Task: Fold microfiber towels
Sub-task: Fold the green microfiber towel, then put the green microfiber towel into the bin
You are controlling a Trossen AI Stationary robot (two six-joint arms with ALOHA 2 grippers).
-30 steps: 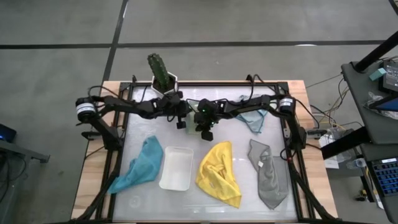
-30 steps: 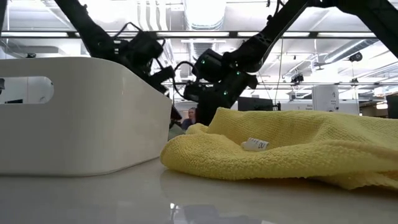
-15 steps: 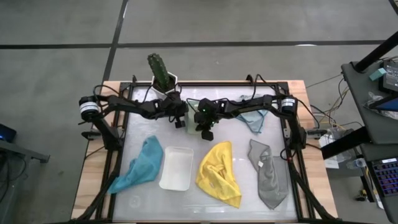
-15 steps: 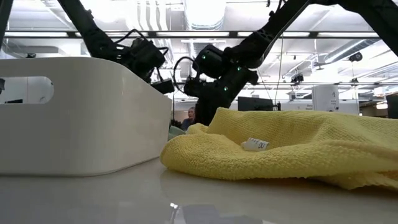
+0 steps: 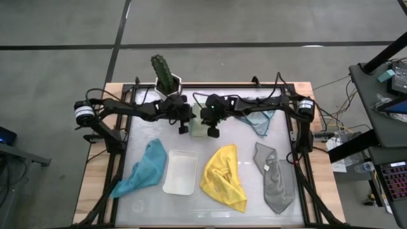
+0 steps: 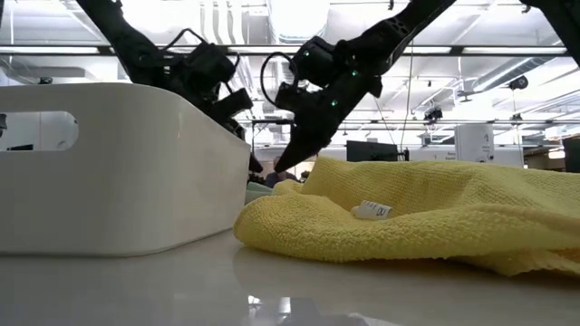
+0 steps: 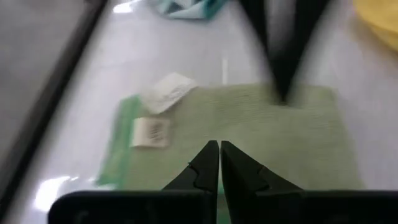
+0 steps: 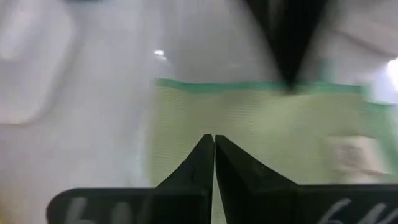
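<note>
Above the flat pale green square cloth [image 5: 198, 129], the left gripper [image 5: 184, 128] and right gripper [image 5: 213, 131] hang pinched shut, holding nothing.

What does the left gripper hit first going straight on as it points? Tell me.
Probably the pale green towel lying flat below the shut left gripper; beyond it the right gripper's fingertips point down, depth unclear.
</note>
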